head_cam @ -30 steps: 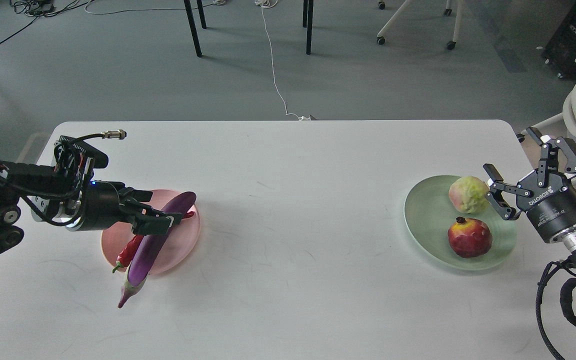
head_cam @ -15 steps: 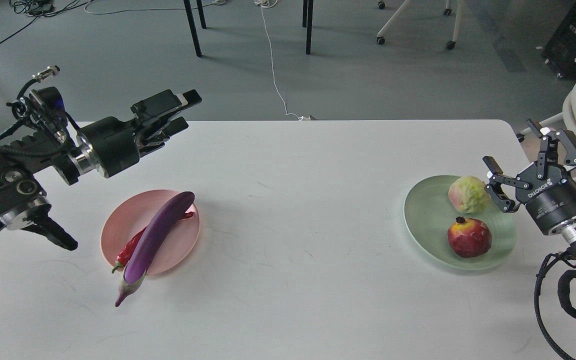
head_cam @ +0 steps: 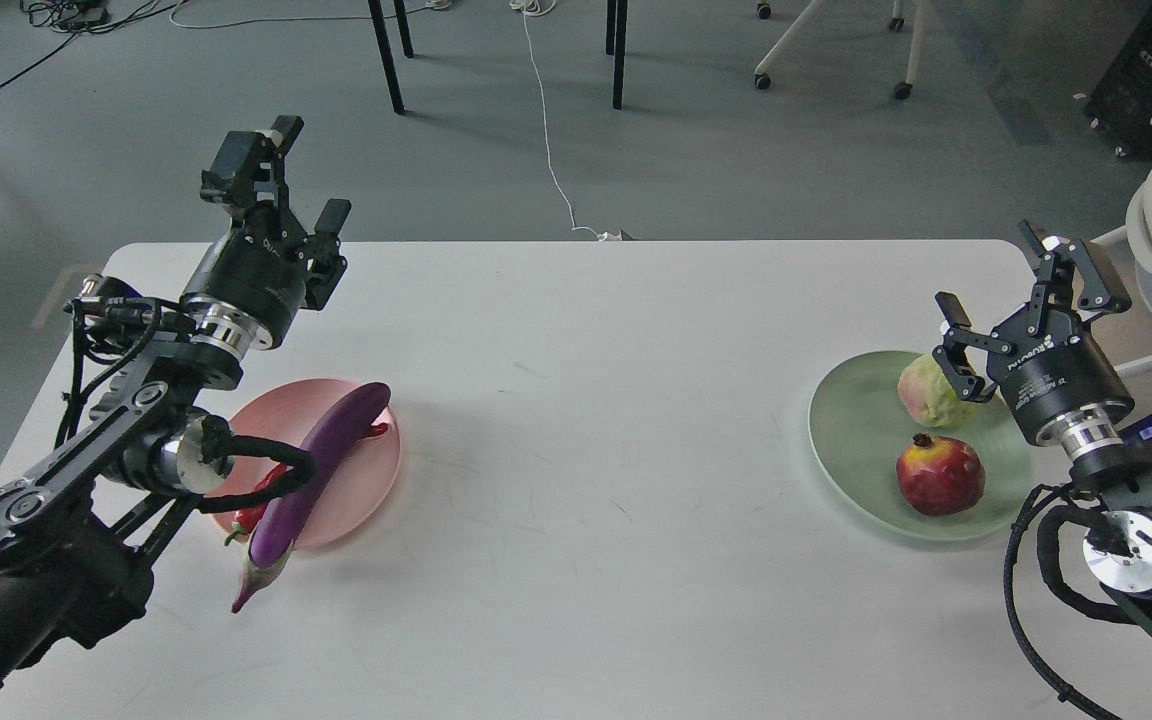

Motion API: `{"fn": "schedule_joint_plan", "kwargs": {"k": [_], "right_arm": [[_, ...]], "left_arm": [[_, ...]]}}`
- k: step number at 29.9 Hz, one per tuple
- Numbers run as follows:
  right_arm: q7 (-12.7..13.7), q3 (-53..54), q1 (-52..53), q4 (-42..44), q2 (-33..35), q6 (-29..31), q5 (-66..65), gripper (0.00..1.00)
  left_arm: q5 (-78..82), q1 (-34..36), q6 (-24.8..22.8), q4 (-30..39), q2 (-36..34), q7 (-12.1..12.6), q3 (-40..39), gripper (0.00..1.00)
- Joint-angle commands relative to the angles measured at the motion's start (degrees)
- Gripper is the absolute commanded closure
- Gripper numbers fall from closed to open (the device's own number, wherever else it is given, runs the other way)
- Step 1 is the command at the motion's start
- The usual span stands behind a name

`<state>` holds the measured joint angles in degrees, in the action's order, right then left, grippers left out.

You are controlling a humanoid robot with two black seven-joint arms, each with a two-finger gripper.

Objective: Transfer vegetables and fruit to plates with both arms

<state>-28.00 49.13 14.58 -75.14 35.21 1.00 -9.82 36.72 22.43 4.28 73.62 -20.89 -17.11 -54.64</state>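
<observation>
Left pincer (head_cam: 291,180) has swung upright above the surface (head_cam: 586,400) since the earlier frame; right pincer (head_cam: 1021,285) shifts slightly sideways. Both are spread, holding nothing.

Two plates are sitting on the desk (head_cam: 576,420): one (head_cam: 356,495) near the left edge, the other (head_cam: 856,430) near the right edge. The eggplant (head_cam: 316,470) is lying across the left plate, its stem end overhanging the rim toward the front edge, with the chili (head_cam: 373,431) lying under it. On the right plate the round fruit (head_cam: 921,392) is sitting behind the pomegranate (head_cam: 940,474).
</observation>
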Motion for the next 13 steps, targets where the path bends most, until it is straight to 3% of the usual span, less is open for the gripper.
{"fn": "schedule_joint_plan", "kwargs": {"k": [1, 4, 13], "right_arm": [[0.0, -1.5, 0.4, 0.1, 0.0, -0.7, -0.1, 0.02], [0.0, -1.6, 0.5, 0.3, 0.2, -0.8, -0.1, 0.02], [0.0, 2.3, 0.4, -0.5, -0.8, -0.6, 0.2, 0.02]], "left_arm": [[3.3, -2.9, -6.0, -1.5, 2.3, -0.1, -1.4, 0.02], [3.3, -5.5, -8.9, -1.7, 3.6, -0.1, -4.4, 0.02], [3.2, -8.0, -9.5, -1.6, 4.8, -0.1, -6.1, 0.02]]}}
